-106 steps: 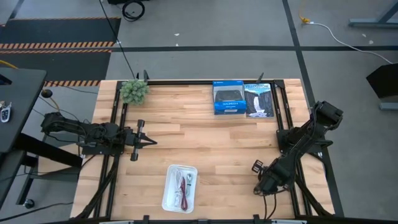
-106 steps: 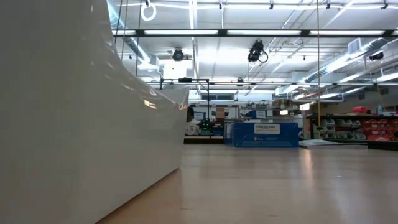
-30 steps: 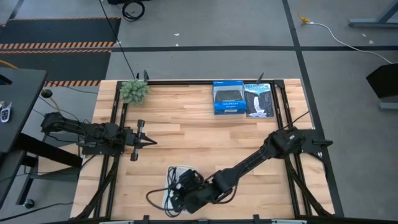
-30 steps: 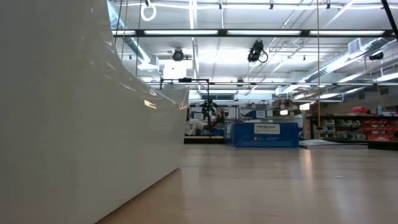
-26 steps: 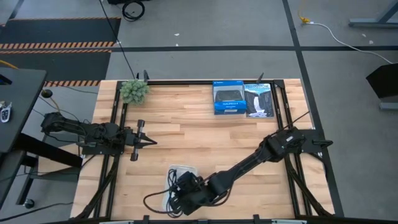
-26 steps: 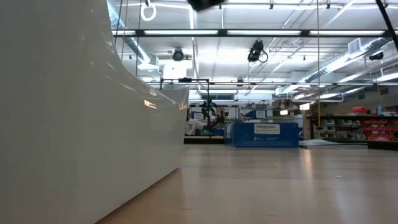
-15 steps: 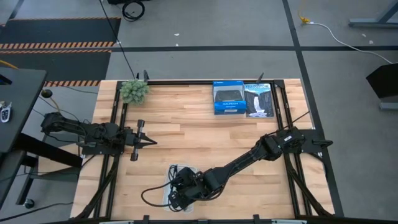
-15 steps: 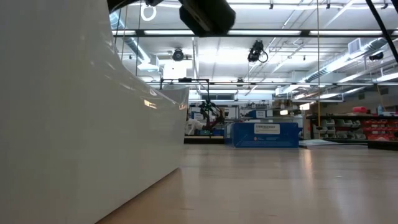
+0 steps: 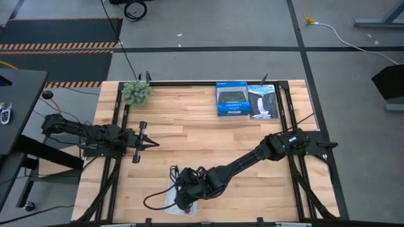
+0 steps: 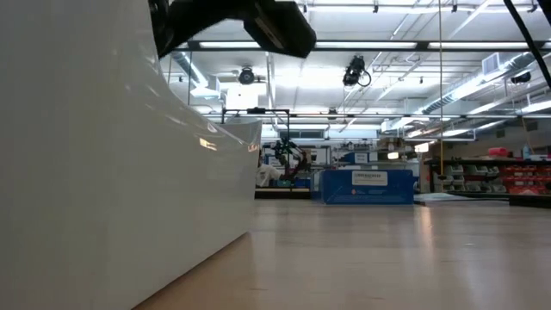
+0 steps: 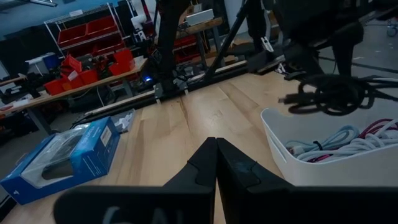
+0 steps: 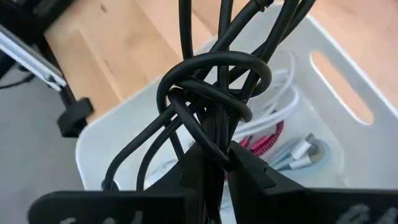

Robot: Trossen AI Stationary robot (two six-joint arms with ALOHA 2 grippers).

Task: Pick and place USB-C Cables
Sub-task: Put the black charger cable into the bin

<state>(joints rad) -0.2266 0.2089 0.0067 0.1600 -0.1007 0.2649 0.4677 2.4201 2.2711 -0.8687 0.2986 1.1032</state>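
The white tray (image 9: 170, 202) sits near the table's near edge, and its wall (image 10: 86, 172) fills the left of the low view. A white cable (image 12: 283, 102), a dark red cable (image 12: 267, 140) and a pale blue-grey cable (image 12: 305, 152) lie inside it. My right gripper (image 12: 214, 158) hovers above the tray, shut on the coiled black cable (image 12: 211, 81), which also shows over the tray as the black cable (image 11: 323, 93) in the left wrist view. My left gripper (image 11: 216, 146) waits shut at the table's left side (image 9: 148, 144). My right gripper pinches several strands of the black cable's knotted coil (image 12: 214, 146) between its two fingers, coming from above. The coil is lifted clear above the tray's inside. One slack loop (image 9: 151, 198) reaches out past the tray's left side.
A blue-and-black product box and a flat packet lie at the far edge, the box seen as a blue box (image 11: 62, 155) in the left wrist view. A green fuzzy plant (image 9: 136, 92) sits at the far left corner. Bare wood lies between the tray and the box and packet.
My right gripper, shut on the black cable, has swung a long way from the table's right side to over the tray and has risen; it now shows in the top of the low view. The cable's slack loop has followed it beside the tray's left side.
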